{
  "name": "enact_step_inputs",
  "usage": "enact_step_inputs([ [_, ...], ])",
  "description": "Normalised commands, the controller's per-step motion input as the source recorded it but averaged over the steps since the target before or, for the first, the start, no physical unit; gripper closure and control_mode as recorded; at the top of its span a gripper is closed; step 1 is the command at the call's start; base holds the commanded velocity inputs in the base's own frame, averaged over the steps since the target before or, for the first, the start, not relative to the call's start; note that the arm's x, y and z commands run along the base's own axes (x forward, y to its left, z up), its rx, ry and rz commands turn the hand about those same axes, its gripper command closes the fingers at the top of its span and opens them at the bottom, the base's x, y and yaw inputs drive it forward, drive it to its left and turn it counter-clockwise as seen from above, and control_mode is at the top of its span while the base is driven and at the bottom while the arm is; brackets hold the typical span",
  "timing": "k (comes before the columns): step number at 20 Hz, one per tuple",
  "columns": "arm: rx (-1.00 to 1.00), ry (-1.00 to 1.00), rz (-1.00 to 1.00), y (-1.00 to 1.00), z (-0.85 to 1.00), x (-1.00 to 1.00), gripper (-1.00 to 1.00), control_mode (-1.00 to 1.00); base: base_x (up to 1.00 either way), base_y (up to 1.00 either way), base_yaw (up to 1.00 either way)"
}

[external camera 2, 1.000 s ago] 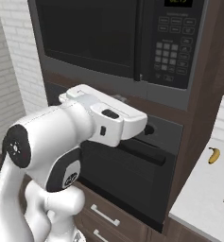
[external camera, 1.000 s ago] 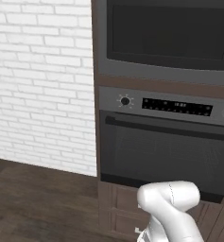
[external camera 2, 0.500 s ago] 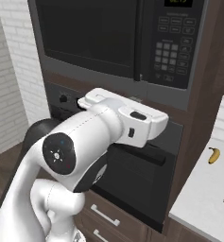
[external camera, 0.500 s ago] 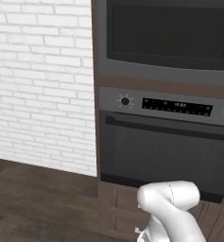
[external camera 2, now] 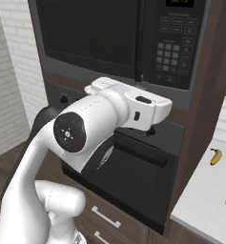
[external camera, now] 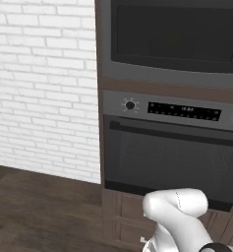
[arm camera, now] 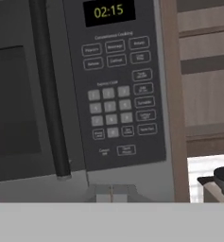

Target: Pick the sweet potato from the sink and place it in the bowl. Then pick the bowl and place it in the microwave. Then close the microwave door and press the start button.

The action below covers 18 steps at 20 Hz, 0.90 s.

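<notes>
A white brick wall (external camera: 39,88) flanks a dark wood cabinet column holding the black built-in microwave (external camera 2: 119,40) above a black oven with a knob and horizontal handle bar (external camera: 172,147). The large black microwave door with its dark glass window (external camera 2: 86,33) stands closed, the keypad panel (arm camera: 116,90) lit with a clock display. The white arm's two-finger gripper (arm camera: 111,193), fingers pressed together and holding nothing, hangs just below the keypad. A yellow banana (external camera 2: 215,156) lies on the pale counter (external camera 2: 205,200) to the right.
</notes>
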Motion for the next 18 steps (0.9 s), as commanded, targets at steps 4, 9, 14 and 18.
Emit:
enact_step_inputs([
  [4, 0.00, 0.00, -0.01, -0.53, 0.01, 0.14, 1.00, -1.00, 0.00, 0.00, 0.00],
  [9, 0.00, 0.00, 0.00, -0.22, 0.00, 0.22, 1.00, -1.00, 0.00, 0.00, 0.00],
  [14, 0.00, 0.00, 0.00, 0.00, -0.08, 0.37, 1.00, -1.00, 0.00, 0.00, 0.00],
  [18, 0.00, 0.00, 0.00, -0.10, -0.10, 0.43, 1.00, -1.00, 0.00, 0.00, 0.00],
])
